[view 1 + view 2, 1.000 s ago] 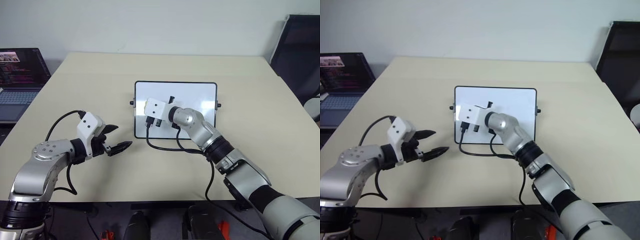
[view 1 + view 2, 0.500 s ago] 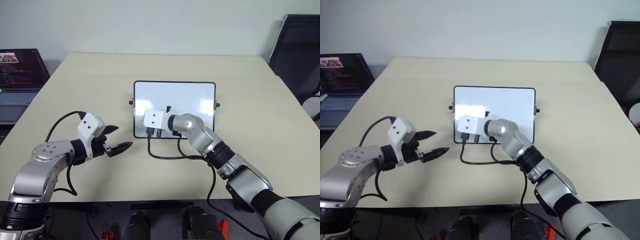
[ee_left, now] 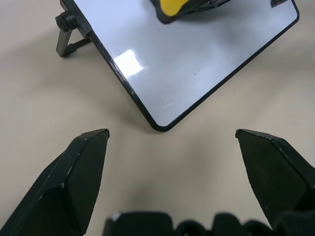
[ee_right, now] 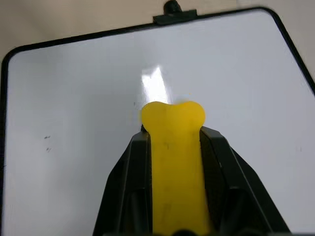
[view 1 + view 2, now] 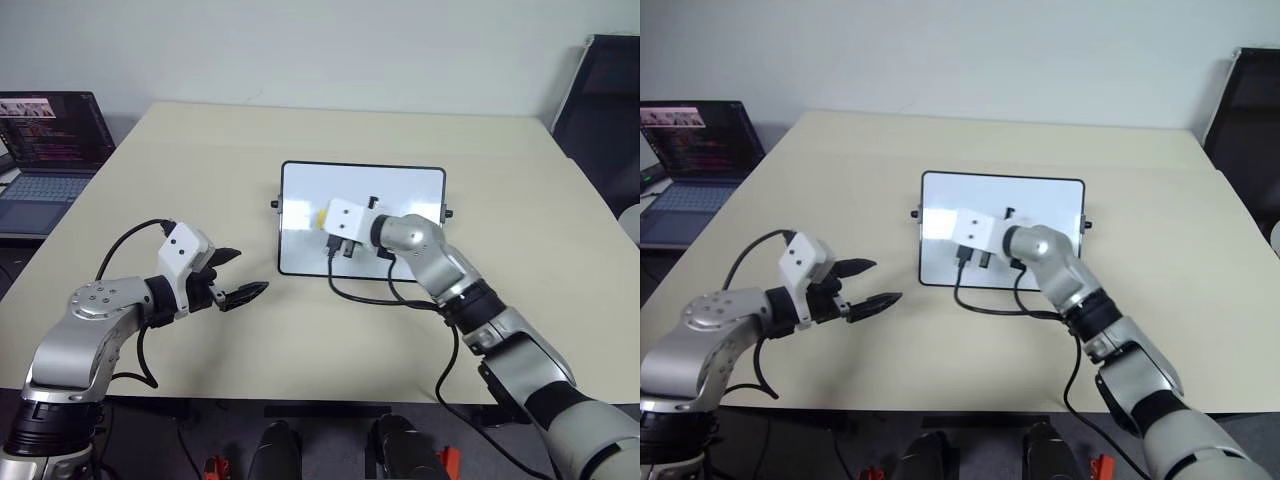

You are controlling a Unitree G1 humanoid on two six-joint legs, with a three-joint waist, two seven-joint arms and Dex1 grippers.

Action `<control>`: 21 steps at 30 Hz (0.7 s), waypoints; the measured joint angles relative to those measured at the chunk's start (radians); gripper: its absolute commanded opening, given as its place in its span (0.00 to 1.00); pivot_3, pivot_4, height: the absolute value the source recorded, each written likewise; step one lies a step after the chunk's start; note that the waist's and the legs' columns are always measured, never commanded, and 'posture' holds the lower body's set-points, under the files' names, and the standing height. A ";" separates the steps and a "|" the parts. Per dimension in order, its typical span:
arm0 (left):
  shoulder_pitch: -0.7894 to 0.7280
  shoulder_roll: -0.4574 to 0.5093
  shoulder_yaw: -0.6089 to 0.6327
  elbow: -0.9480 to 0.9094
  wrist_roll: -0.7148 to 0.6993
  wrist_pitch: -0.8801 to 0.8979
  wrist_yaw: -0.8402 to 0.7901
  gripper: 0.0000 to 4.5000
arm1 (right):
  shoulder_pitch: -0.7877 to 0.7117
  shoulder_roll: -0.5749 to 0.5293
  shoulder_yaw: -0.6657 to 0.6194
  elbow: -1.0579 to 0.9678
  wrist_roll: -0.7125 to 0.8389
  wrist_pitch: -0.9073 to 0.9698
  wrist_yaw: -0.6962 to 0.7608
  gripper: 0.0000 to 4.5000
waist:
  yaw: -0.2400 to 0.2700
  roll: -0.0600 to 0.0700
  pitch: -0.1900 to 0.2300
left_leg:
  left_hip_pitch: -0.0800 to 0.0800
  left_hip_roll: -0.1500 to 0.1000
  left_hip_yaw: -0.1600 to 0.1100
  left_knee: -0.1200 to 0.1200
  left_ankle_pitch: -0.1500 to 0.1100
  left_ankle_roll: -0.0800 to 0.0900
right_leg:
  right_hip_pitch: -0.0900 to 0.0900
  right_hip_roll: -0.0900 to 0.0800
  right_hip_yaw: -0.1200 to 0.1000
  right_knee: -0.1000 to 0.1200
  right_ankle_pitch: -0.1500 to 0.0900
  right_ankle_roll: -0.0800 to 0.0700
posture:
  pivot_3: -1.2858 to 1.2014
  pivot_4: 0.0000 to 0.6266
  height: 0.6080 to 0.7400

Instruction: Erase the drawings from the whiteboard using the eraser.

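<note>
Sweeping rightward across the whiteboard (image 5: 300, 200), the right hand (image 4: 172, 125) is clamping the eraser (image 4: 173, 147), mid-wipe; faint specks beside it are calling for another pass. Left hand (image 3: 172, 147) is hovering wide.

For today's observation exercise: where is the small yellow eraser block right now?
In the right wrist view, the yellow eraser block is clamped in the right gripper, over the glossy white black-framed whiteboard, near its middle.
</note>
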 measured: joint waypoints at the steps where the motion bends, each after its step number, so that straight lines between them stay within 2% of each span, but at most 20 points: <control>1: 0.000 0.000 0.000 0.000 0.000 0.000 -0.001 1.00 | 0.005 -0.018 -0.006 -0.011 0.004 0.005 0.008 0.22 | 0.000 0.000 0.000 | 0.000 0.000 0.000 0.000 0.000 0.000 | 0.000 0.000 0.000 0.000 0.000 0.000 | 0.52 0.24 1.00; 6: -0.015 -0.003 -0.006 0.000 0.000 0.001 -0.005 1.00 | 0.036 -0.095 -0.030 -0.067 0.019 0.037 0.042 0.22 | 0.001 0.000 0.000 | 0.000 -0.001 0.000 0.000 0.000 0.000 | -0.001 -0.001 0.000 -0.003 0.000 0.000 | 0.52 0.24 1.00; 13: -0.092 -0.029 -0.018 -0.002 -0.018 0.000 -0.016 1.00 | 0.136 -0.039 -0.147 -0.226 0.142 0.232 0.050 0.22 | 0.000 0.000 0.000 | -0.002 -0.001 0.000 0.000 0.002 -0.002 | 0.001 -0.001 0.000 -0.001 0.001 0.000 | 0.52 0.24 1.00; 17: -0.151 -0.054 -0.036 -0.018 -0.051 0.002 -0.030 1.00 | 0.253 -0.024 -0.253 -0.462 0.240 0.401 0.028 0.22 | -0.001 0.001 0.001 | -0.004 0.000 0.000 -0.004 0.002 -0.003 | -0.002 0.000 0.000 0.000 -0.002 0.006 | 0.52 0.24 1.00; 21: -0.212 -0.069 -0.065 -0.048 -0.082 0.007 -0.051 1.00 | 0.389 0.014 -0.458 -0.755 0.339 0.582 -0.060 0.22 | 0.000 0.001 0.001 | -0.004 0.000 -0.001 -0.006 -0.002 -0.007 | -0.002 0.000 -0.002 0.002 -0.006 0.003 | 0.52 0.24 1.00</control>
